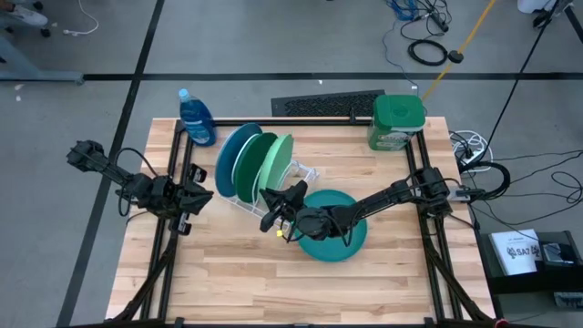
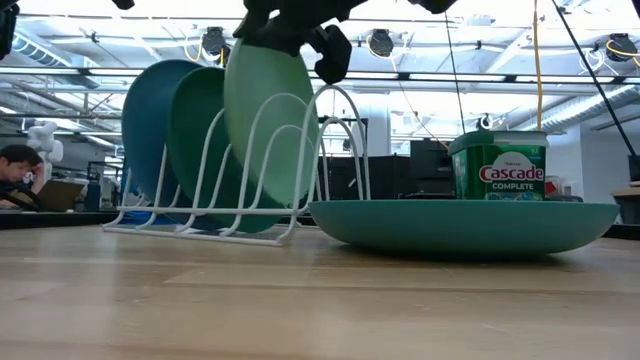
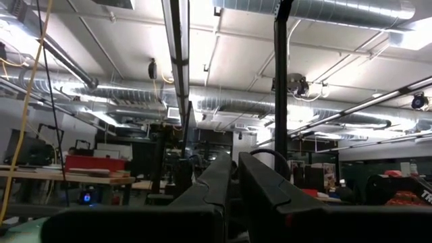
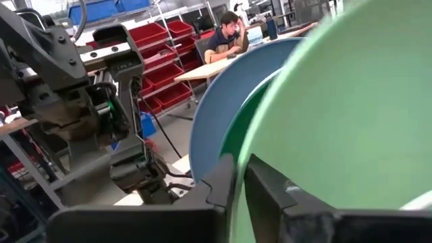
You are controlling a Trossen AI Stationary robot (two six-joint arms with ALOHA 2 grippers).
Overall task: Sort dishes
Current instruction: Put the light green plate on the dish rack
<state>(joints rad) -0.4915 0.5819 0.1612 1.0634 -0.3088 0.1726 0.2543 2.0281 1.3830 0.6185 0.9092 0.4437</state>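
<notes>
1. Pale wooden table top (image 1: pixel 237 273) fills the high view, with a workshop of pipes and ceiling lights behind it in the low view.
2. A white wire rack (image 1: pixel 296 173) stands near the table's middle and holds four plates on edge: the blue plate (image 1: pixel 232 150) outermost, a white plate next, then the dark green plate (image 1: pixel 253 157), the light green plate (image 1: pixel 278 157) nearest the right arm.
3. The teal plate (image 1: pixel 339 244) lies flat on the wood just beside the rack, under the right forearm.
4. The right gripper (image 1: pixel 284 202) sits at the rim of the light green plate, fingers a narrow slit around the edge; whether it truly grips or is just letting go I cannot tell.
5. The left gripper (image 1: pixel 202 196) waits on the far side of the rack, fingers drawn together in its wrist view.
6. Risk, as I judge it: the plates are smooth, thin, hard plastic discs, so a loosening pinch could let the light green one roll or lean out of its slot, knocking its neighbours.
7. The rack is light wire; a sideways tug from the gripper could drag or tip it.
8. A blue dish-soap bottle (image 1: pixel 196 117) and a green-lidded Cascade tub (image 1: pixel 398 123) stand at the back edge, well apart from the work.
</notes>
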